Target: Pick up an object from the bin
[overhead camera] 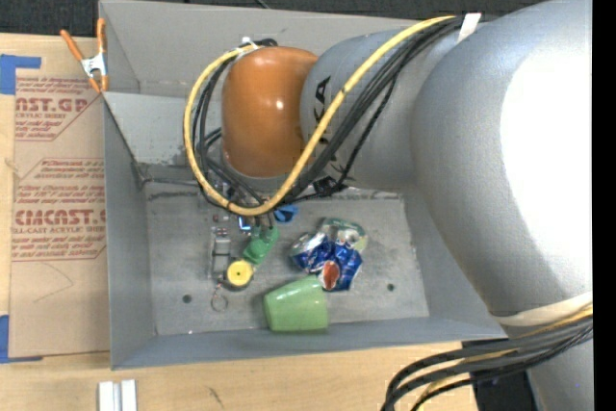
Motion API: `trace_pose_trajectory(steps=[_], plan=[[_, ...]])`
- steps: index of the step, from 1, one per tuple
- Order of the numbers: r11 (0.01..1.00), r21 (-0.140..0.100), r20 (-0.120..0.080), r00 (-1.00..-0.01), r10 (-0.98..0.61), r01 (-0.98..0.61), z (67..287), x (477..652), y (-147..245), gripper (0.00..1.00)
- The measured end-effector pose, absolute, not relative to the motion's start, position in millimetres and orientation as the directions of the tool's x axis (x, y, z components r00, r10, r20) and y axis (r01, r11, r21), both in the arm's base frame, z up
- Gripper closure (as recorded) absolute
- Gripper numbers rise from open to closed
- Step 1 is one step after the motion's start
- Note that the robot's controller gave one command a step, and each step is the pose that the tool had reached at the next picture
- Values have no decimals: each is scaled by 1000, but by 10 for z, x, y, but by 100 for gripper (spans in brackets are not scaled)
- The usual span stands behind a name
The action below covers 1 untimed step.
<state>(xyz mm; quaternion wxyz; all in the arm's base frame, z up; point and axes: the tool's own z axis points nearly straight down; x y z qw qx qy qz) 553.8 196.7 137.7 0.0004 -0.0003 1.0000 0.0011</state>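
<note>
The cardboard sheet (48,168) at the left of the frame carries red print. The upper block is cut by the edge and reads "CAST.GP". The lower block reads "CIACAST.", with a smaller line beneath that looks like "CELL-CAST ACRYLIC SHEET". On the silver arm (385,111), black letters "KA" run sideways, partly behind cables. The print on the crumpled blue, red and white wrapper (332,260) cannot be read.
</note>
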Motion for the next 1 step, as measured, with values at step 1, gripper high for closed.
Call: trace_pose_trajectory(steps=[1], plan=[[983,-2,6,-983,-184,-184,712,5049,1456,0]])
